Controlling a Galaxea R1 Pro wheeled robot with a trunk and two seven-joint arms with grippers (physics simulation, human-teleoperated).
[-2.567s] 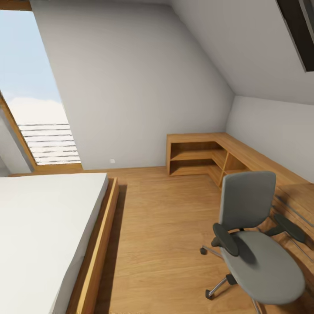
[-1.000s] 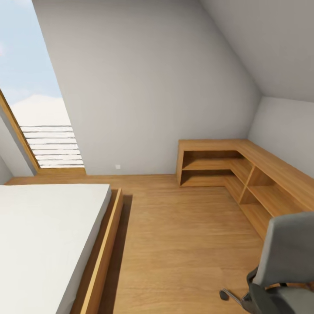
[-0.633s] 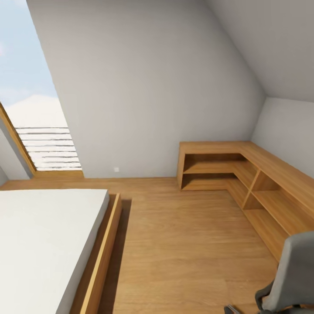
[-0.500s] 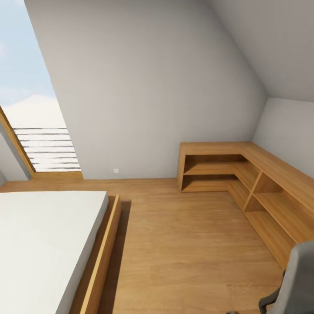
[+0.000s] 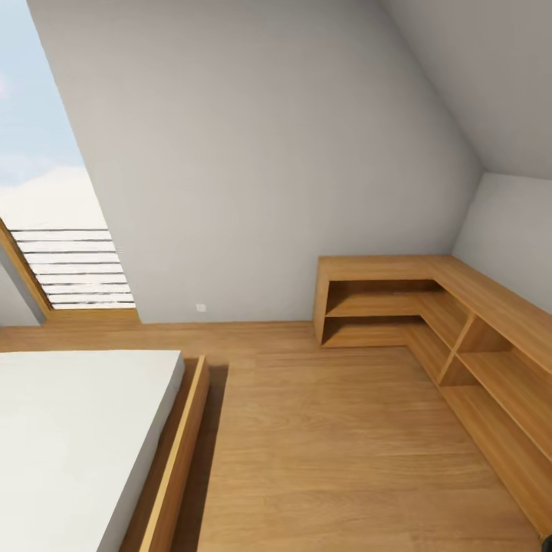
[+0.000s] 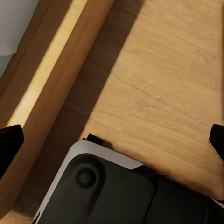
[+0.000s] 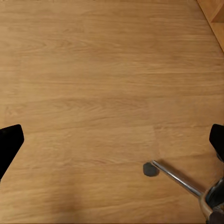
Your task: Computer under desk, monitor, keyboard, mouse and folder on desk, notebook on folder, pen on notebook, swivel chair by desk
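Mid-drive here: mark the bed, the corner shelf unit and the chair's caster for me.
bed (image 5: 77,429), head view, on the white mattress top.
corner shelf unit (image 5: 383,268), head view, on its wooden top board.
swivel chair caster (image 7: 150,169), right wrist view, on the dark wheel at the chrome leg's end.

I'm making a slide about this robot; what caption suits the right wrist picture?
Right gripper open over bare wooden floor, one chrome leg and caster of the swivel chair nearby.

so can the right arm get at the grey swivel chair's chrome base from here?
Probably yes. The chair's chrome leg and caster lie on bare wooden floor just ahead of the open right gripper, nothing between them. How far down it must reach, I cannot tell.
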